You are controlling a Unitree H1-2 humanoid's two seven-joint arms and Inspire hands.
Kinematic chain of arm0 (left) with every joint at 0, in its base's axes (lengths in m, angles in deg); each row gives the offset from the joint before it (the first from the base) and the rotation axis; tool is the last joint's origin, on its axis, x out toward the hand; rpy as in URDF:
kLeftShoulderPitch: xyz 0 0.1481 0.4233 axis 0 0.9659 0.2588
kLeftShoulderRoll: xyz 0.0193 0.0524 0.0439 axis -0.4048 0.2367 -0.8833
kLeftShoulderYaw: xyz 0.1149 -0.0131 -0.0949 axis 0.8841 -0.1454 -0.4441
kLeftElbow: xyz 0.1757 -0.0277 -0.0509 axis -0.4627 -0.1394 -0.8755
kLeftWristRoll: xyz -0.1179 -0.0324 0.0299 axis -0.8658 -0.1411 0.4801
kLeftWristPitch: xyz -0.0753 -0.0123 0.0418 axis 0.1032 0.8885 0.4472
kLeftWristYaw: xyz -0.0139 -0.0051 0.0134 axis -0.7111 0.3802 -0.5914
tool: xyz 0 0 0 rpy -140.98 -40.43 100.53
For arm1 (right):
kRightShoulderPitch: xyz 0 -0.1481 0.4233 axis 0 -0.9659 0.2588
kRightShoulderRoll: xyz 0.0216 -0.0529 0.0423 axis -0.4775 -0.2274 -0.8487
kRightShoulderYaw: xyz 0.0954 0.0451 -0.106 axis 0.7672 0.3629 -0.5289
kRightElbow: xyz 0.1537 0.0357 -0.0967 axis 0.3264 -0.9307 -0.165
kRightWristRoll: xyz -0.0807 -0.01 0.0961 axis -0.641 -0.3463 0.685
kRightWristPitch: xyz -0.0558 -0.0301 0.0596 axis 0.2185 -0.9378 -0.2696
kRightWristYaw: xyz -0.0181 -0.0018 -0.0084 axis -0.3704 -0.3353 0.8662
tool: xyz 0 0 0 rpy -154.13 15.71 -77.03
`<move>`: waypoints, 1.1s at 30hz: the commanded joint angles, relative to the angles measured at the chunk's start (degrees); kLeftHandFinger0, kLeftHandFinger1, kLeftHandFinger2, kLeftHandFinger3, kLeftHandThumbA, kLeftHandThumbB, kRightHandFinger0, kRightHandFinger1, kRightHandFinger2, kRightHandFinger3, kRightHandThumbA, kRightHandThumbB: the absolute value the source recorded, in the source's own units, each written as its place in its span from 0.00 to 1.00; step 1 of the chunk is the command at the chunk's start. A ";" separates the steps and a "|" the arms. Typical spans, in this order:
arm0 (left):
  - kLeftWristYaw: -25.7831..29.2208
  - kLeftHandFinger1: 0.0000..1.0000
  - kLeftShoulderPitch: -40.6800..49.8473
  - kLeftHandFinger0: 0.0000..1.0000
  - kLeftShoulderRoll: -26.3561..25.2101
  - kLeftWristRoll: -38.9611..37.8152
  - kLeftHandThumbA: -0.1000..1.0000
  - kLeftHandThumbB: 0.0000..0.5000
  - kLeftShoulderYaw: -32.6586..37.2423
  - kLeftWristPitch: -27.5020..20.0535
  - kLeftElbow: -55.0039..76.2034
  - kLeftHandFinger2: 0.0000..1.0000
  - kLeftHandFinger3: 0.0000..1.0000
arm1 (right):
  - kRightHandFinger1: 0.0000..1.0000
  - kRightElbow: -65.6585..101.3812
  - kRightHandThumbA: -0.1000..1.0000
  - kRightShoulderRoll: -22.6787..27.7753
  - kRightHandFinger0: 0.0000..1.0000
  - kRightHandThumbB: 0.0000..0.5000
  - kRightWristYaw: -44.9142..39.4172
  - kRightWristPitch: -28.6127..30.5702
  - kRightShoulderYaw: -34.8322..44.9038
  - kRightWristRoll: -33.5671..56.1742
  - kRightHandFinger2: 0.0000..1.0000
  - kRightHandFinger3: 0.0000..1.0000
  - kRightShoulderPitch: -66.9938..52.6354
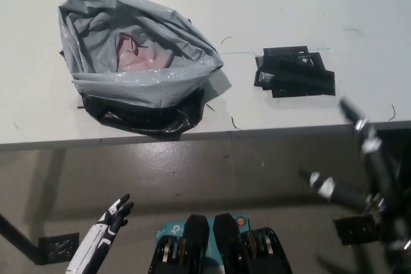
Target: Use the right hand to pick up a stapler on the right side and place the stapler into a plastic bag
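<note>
The right hand (370, 181) hangs above the table (334, 4) edge, fingers spread wide, empty. The stapler (295, 72) lies at its eleven o'clock, with the bag (138, 62) at the stapler's nine o'clock. It should reach forward and close squarely across the stapler's middle. The left hand (106, 226) rests at seven o'clock, loosely open.

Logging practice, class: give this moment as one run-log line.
black right hand open, empty | white left hand resting low | grey plastic bag open on white table | flat black object beside bag, unheld
</note>
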 commanded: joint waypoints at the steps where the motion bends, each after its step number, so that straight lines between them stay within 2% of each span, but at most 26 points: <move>1: -0.86 1.00 -0.56 1.00 -0.71 -0.02 1.00 0.47 -0.55 -2.59 1.16 1.00 1.00 | 1.00 7.77 1.00 7.49 1.00 0.60 -8.09 -17.71 1.68 -2.80 1.00 1.00 14.78; 4: -1.02 1.00 -0.32 1.00 -0.73 -0.28 1.00 0.46 -0.54 -2.24 1.66 1.00 1.00 | 1.00 3.75 0.95 11.04 1.00 0.60 -12.41 -24.45 -0.17 -0.68 1.00 1.00 23.07; 7: -0.96 1.00 -0.60 1.00 -0.79 -0.03 1.00 0.45 -0.51 -2.50 1.43 1.00 1.00 | 1.00 -3.01 0.91 13.41 1.00 0.64 -16.70 -31.07 -3.16 -1.07 1.00 1.00 31.67; 10: -0.97 1.00 -0.76 1.00 -0.83 0.14 1.00 0.48 -0.46 -1.97 1.57 1.00 1.00 | 1.00 -13.05 0.90 14.36 1.00 0.68 -19.59 -31.07 -6.54 -2.54 1.00 1.00 38.81; 13: -0.79 1.00 -0.75 1.00 -0.73 0.29 1.00 0.49 -0.45 -2.01 1.50 1.00 1.00 | 1.00 -21.30 0.89 14.38 1.00 0.67 -20.55 -29.18 -9.22 -3.53 1.00 1.00 43.22; 15: -0.82 1.00 -0.73 1.00 -0.77 0.25 1.00 0.48 -0.47 -2.25 1.35 1.00 1.00 | 1.00 -28.33 0.89 13.62 1.00 0.66 -20.83 -28.16 -11.27 -4.47 1.00 1.00 46.74; 17: -0.96 1.00 -0.82 1.00 -0.80 -0.08 1.00 0.45 -0.53 -2.78 0.96 1.00 1.00 | 1.00 -32.75 0.87 12.96 1.00 0.69 -20.89 -27.50 -12.42 -4.83 1.00 1.00 48.81; 19: -1.15 1.00 -0.76 1.00 -0.82 -0.18 1.00 0.45 -0.43 -2.58 1.12 1.00 1.00 | 1.00 -39.47 0.86 12.08 1.00 0.73 -20.60 -26.21 -14.40 -6.05 1.00 1.00 51.88; 24: -1.22 1.00 -0.85 1.00 -0.95 -0.11 1.00 0.46 -0.40 -2.51 1.07 1.00 1.00 | 1.00 -49.31 0.84 10.19 1.00 0.73 -19.82 -23.96 -17.12 -6.45 1.00 1.00 55.74; 26: -1.24 1.00 -0.76 1.00 -0.86 -0.33 1.00 0.47 -0.49 -2.20 1.11 1.00 1.00 | 1.00 -52.13 0.85 9.43 1.00 0.76 -19.93 -24.01 -18.44 -7.24 1.00 1.00 57.03; 28: -1.15 1.00 -0.60 1.00 -0.89 0.08 1.00 0.49 -0.43 -1.81 1.48 1.00 1.00 | 1.00 -57.07 0.90 8.56 1.00 0.79 -20.18 -22.16 -20.55 -8.47 1.00 1.00 59.01; 33: -1.24 1.00 -0.80 1.00 -0.71 0.43 1.00 0.48 -0.25 -2.05 1.40 1.00 1.00 | 1.00 -63.31 0.93 7.13 1.00 0.77 -20.00 -21.24 -24.06 -10.68 1.00 1.00 61.22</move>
